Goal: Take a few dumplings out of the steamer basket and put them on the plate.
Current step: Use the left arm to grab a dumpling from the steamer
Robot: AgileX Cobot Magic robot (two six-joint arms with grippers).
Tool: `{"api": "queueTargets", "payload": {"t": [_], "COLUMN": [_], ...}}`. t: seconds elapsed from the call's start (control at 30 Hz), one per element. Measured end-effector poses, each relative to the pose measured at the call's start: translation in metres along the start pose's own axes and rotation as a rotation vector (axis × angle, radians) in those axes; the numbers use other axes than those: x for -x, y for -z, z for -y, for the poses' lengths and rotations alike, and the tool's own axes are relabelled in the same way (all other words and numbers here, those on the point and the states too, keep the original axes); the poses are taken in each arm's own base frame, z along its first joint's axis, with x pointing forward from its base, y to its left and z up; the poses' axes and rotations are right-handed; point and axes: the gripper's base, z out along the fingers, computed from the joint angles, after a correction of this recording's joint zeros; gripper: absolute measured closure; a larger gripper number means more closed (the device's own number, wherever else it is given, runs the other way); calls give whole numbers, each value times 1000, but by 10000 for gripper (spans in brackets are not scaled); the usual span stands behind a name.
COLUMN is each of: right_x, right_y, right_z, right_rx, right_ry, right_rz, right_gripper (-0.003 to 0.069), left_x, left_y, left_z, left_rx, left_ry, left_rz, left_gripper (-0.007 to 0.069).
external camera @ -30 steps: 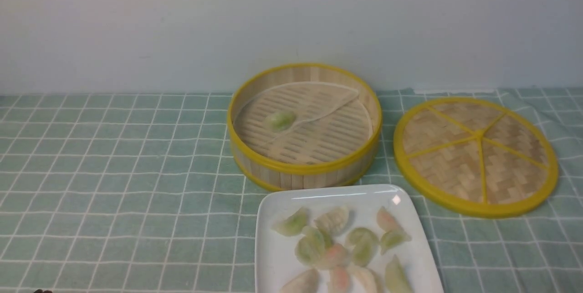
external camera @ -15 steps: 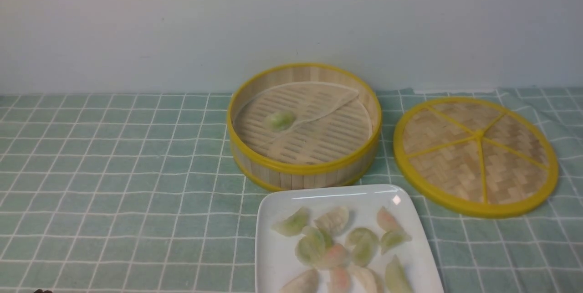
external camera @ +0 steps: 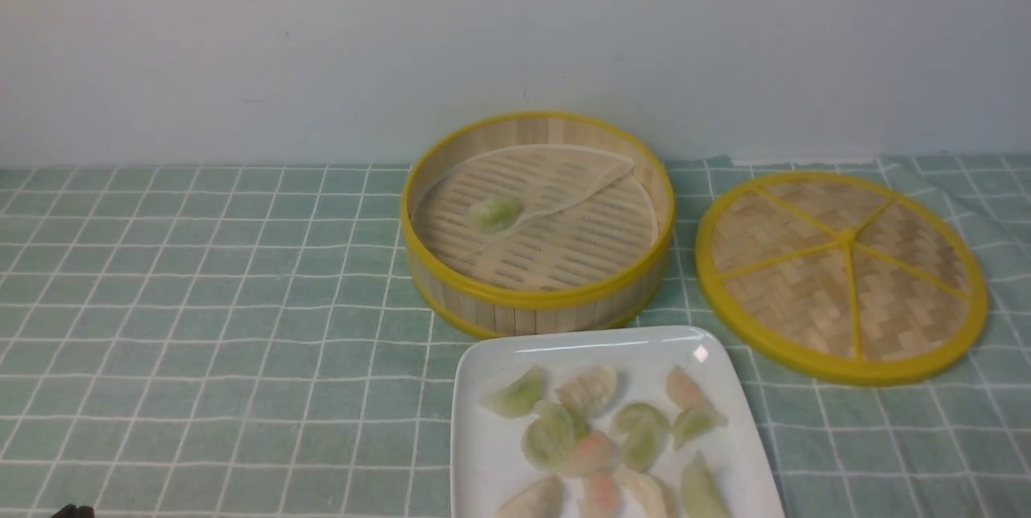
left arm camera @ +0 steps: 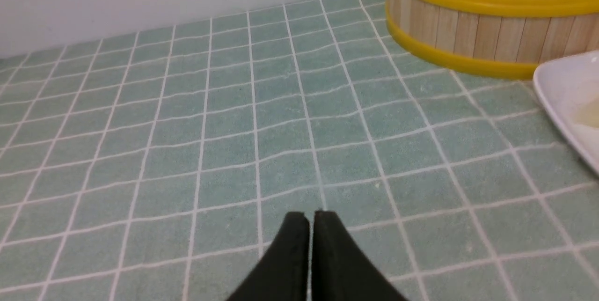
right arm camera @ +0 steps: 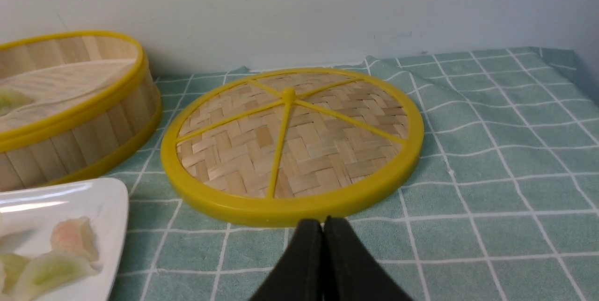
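Note:
The steamer basket stands at the back centre with one pale green dumpling on its liner. It also shows in the left wrist view and the right wrist view. The white plate lies in front of it and holds several dumplings. My left gripper is shut and empty, low over the cloth, left of the plate. My right gripper is shut and empty, well in front of the lid's rim. Only a dark tip of the left arm shows in the front view.
The flat woven bamboo lid with yellow rim lies right of the steamer, and shows in the right wrist view. A green checked cloth covers the table, wrinkled at the far right. A pale wall stands close behind.
The dark tip of the left arm at the bottom left edge of the front view shows slightly more. Nothing else has moved.

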Motion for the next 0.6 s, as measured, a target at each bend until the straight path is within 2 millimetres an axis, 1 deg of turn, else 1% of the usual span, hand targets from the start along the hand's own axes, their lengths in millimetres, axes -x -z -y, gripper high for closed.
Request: {"api": "queueTargets", "payload": {"t": [0.1, 0.17, 0.2, 0.23, 0.27, 0.3, 0.33, 0.37, 0.4, 0.47, 0.5, 0.53, 0.6], "right_x": [0, 0, 0, 0, 0, 0, 0, 0, 0, 0, 0, 0, 0], "right_y": [0, 0, 0, 0, 0, 0, 0, 0, 0, 0, 0, 0, 0], "right_z": [0, 0, 0, 0, 0, 0, 0, 0, 0, 0, 0, 0, 0], "right_rx": [0, 0, 0, 0, 0, 0, 0, 0, 0, 0, 0, 0, 0], "right_ry": [1, 1, 1, 1, 1, 1, 1, 1, 1, 1, 1, 1, 1], "right_rz": [0, 0, 0, 0, 0, 0, 0, 0, 0, 0, 0, 0, 0], "right_gripper": [673, 673, 673, 673, 673, 673, 673, 673, 673, 673, 673, 673, 673], "left_x": [13, 26, 27, 36, 40, 41, 49, 56, 64, 88, 90, 115, 139], "left_y": [1, 4, 4, 8, 11, 11, 16, 19, 23, 29, 29, 29, 16], "left_z": [0, -5, -5, -11, -15, -15, -19, -19, -18, -12, -12, -5, 2], "left_rx": [-12, -5, -3, 14, 28, 30, 36, 29, 17, -17, -22, -49, -68], "left_ry": [202, 378, 382, 511, 571, 582, 640, 642, 633, 571, 571, 494, 405], "left_rz": [147, 301, 311, 428, 494, 505, 581, 605, 620, 599, 591, 502, 298], "left_gripper": [631, 631, 631, 631, 631, 631, 631, 631, 631, 631, 631, 631, 631]}}
